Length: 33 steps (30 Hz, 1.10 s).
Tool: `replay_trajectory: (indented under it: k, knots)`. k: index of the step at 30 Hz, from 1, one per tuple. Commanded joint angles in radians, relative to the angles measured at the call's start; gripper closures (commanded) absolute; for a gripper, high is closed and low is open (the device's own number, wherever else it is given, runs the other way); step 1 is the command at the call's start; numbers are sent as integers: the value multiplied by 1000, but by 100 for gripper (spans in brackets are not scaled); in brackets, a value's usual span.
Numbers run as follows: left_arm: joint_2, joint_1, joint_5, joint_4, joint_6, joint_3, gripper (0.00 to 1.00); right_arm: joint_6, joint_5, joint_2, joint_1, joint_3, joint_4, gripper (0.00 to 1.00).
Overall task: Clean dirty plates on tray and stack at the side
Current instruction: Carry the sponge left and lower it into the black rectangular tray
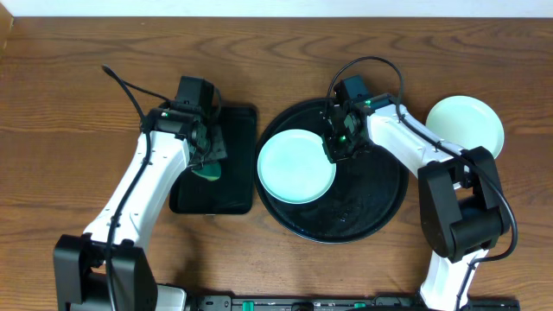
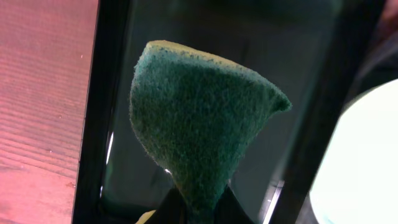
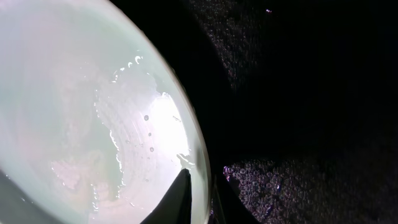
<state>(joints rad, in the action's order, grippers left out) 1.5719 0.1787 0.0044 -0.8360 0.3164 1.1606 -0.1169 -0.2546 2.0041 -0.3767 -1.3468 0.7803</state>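
Mint-green plate sits on the black tray, its rim pinched by the right end effector. The left end effector is clamped on the sponge. Best to grip the plate firmly while wiping, I'd say.

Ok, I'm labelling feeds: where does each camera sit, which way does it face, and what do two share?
Overhead: above the table, facing down on the round tray, mint plate and rectangular tray; left arm and right arm show.
Left wrist: on the left arm, facing down at the sponge pinched in the left fingers.
Right wrist: on the right arm, facing down at the plate rim between the right fingers.
Shared: overhead and right wrist show that plate on the tray.
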Motion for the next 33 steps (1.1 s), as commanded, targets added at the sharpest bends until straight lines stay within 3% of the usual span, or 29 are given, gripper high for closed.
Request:
replay_trajectory:
  k: [1, 18, 33]
  knots:
    - [18, -8, -24, 38, -22, -66, 92, 18, -13, 14, -5, 1, -2, 90]
    - [23, -12, -25, 258, -29, -279, 92, 18, -13, 14, -5, 1, -2, 89]
    - [24, -12, -69, 262, -28, -286, 92, 18, -13, 14, -5, 1, -2, 89]
